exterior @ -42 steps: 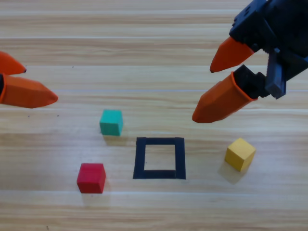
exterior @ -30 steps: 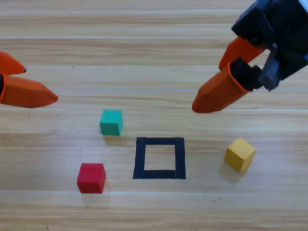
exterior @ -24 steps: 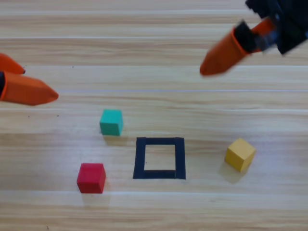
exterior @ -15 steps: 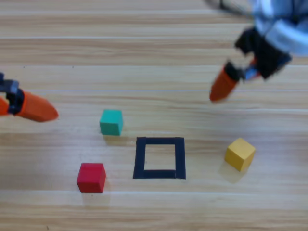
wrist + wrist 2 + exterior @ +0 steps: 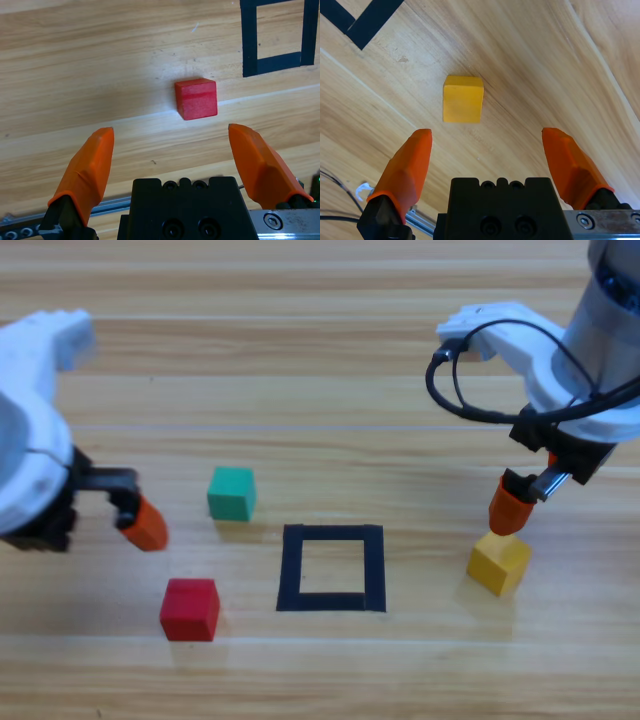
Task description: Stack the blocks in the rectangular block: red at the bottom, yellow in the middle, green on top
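Note:
The red cube [image 5: 190, 609] [image 5: 196, 98] lies at the front left, and my left gripper [image 5: 146, 524] [image 5: 171, 131] hangs open just left of it and behind it. The green cube [image 5: 232, 493] sits behind the tape square's left corner. In the middle lies the rectangular block [image 5: 292, 570] [image 5: 249, 35], a dark tape outline with nothing inside it. The yellow cube [image 5: 499, 561] [image 5: 463, 98] rests to its right. My right gripper [image 5: 508, 508] [image 5: 486, 133] points down, open, just behind the yellow cube. Neither gripper touches a cube.
The wooden table [image 5: 320, 370] carries only the three cubes and the tape. A black cable [image 5: 462, 405] loops off the right arm's wrist. A corner of the tape [image 5: 367, 20] shows at the top left of the right wrist view.
Both arms have swung from a raised pose to point down at the table. The left gripper came in toward the red cube, the right dropped toward the yellow one. No cube moved.

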{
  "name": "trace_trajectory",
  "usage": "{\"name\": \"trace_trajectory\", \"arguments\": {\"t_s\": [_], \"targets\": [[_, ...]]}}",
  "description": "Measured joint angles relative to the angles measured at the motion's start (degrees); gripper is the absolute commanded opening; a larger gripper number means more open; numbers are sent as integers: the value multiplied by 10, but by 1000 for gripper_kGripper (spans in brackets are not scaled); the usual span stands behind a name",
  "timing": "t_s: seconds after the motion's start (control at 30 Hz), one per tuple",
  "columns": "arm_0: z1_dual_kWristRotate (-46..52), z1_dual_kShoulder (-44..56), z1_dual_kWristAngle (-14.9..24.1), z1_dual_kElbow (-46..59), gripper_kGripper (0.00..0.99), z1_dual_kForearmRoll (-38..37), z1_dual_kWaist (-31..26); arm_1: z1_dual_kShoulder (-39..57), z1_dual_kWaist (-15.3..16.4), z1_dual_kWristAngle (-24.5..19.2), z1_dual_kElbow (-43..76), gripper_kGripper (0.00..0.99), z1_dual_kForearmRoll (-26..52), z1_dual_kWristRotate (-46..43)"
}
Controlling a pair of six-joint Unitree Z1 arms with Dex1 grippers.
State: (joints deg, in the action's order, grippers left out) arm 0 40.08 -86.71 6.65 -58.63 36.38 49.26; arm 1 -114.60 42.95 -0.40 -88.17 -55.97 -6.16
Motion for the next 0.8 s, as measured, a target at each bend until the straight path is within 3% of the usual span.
{"name": "trace_trajectory", "arguments": {"t_s": [0.5, 0.63, 0.7, 0.73, 0.8], "targets": [[76, -138, 27, -64, 971, 8, 77, -59, 2, 12, 7, 933, 31, -12], [93, -161, 32, -66, 971, 8, 86, -76, 4, 12, 7, 816, 42, -12], [94, -175, 35, -68, 971, 8, 90, -95, 6, 12, 11, 807, 49, -12], [96, -181, 37, -70, 971, 8, 91, -103, 7, 12, 13, 755, 52, -12], [98, -189, 42, -75, 971, 8, 93, -113, 9, 12, 14, 518, 54, -12]]}}
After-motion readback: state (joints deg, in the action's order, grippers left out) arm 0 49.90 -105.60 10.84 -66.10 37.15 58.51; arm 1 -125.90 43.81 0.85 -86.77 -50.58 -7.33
